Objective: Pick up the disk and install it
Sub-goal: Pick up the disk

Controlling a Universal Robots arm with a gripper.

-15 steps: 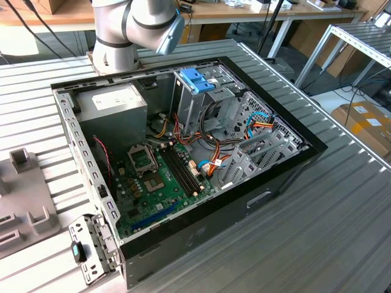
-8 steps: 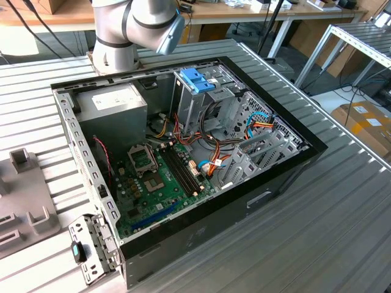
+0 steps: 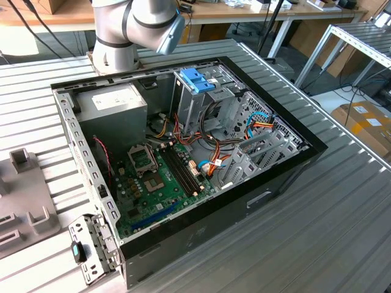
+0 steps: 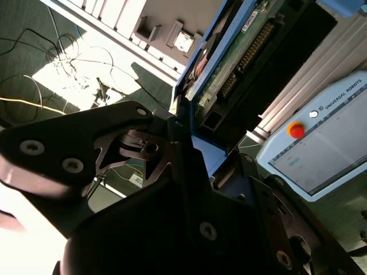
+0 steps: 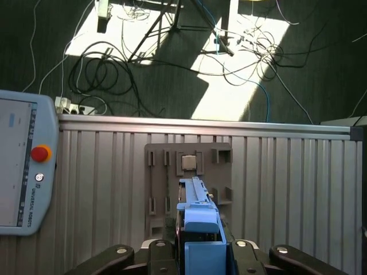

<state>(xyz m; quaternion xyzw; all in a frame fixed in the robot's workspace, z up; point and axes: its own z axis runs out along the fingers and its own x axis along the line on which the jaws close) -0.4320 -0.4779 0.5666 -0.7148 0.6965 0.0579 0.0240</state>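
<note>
While the disk point(image 5: 198, 215) is gripped edge-on by the clenched hand point(image 5: 200, 255), it is held over the ribbed metal counter point(image 5: 287, 183); cables point(image 5: 109, 69) are strewn across the dark, sunlit floor point(image 5: 321, 69) beyond.

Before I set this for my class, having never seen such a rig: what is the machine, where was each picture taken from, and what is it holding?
The machine is a robot arm with a gripper, a kind of claw, at its end. The exterior view comes from a camera off the arm: it shows an open computer case lying on a ribbed metal table, with a green circuit board inside. Both wrist views come from cameras riding on the arm. In the first wrist view the gripper is shut on the disk, a flat drive with blue rails, with a grey holder on the table below. A control tablet with a red button sits nearby.
</note>
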